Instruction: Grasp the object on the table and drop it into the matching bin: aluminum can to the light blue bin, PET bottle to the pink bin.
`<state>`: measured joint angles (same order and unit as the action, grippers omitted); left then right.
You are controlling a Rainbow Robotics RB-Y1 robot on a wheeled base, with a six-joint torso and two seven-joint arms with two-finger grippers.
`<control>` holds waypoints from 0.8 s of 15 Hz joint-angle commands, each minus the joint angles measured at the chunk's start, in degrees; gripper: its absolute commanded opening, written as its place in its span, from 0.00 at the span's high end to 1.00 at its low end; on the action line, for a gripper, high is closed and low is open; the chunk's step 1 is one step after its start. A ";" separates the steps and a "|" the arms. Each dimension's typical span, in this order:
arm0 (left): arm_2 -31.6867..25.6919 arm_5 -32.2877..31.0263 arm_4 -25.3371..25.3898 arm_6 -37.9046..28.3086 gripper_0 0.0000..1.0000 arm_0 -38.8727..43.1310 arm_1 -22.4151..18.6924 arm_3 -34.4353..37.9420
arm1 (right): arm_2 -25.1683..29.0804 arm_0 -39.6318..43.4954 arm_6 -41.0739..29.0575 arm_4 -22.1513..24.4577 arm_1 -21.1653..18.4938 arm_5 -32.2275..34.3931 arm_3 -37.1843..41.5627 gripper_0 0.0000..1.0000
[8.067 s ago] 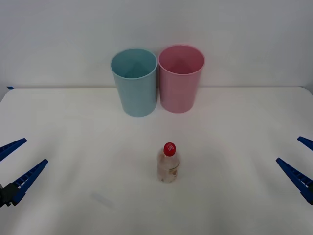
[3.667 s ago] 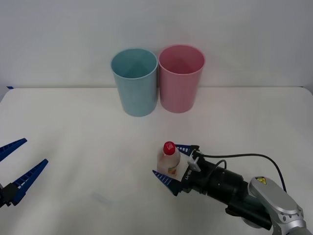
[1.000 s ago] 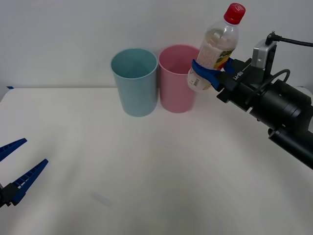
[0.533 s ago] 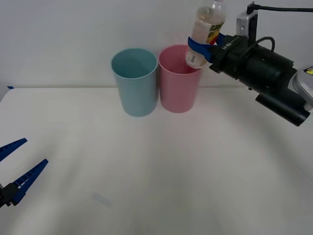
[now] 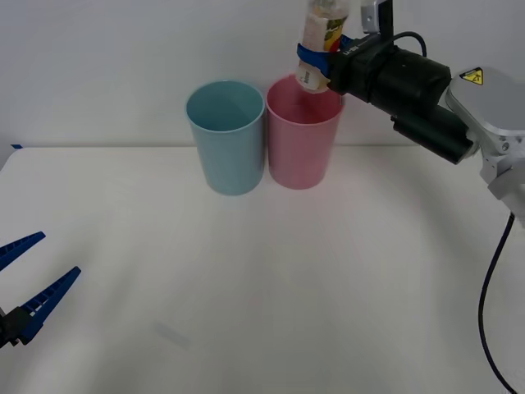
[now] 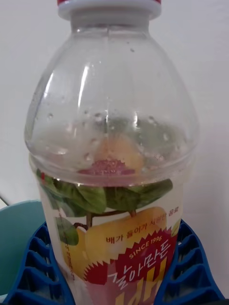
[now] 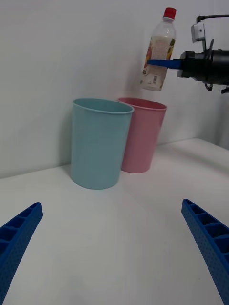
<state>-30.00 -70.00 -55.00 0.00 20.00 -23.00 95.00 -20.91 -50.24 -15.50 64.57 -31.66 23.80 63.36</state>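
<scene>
Now I have the right gripper (image 5: 316, 59) clamped on the PET bottle (image 5: 320, 37) above the pink bin (image 5: 302, 144) | left gripper (image 5: 29, 283) open, idle | release right.

**Plain white wall, even light**

A bare white wall (image 5: 123, 49) fills the space behind the work area, smooth and unmarked (no windows, shelves or fittings on it). The light is soft and even, throwing only faint shadows. A small dark blue mark (image 5: 15, 147) sits at the wall's left edge.

The PET bottle (image 5: 320, 37) loses its red cap past the front view's edge.
</scene>
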 commanded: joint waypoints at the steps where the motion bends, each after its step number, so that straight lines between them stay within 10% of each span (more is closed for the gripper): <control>1: 0.00 0.00 0.00 0.00 0.00 0.00 0.00 0.00 | 0.00 -2.84 -0.14 2.14 2.92 0.02 -4.82 1.00; 6: 0.00 0.00 0.00 0.00 0.00 0.00 0.00 0.00 | -0.27 -3.19 0.12 3.11 3.54 0.20 -5.44 0.83; 8: 0.00 0.00 0.00 0.00 0.00 0.00 0.00 0.00 | -0.27 -3.19 0.65 3.11 3.54 0.20 -5.26 0.00; 12: 0.00 0.00 0.00 0.00 0.00 0.00 0.00 0.00 | -0.18 -3.11 1.27 3.11 3.54 0.46 -4.91 0.00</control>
<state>-30.00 -70.00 -55.00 0.00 20.00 -23.00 95.00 -21.16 -53.42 -14.26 67.68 -28.13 24.24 58.36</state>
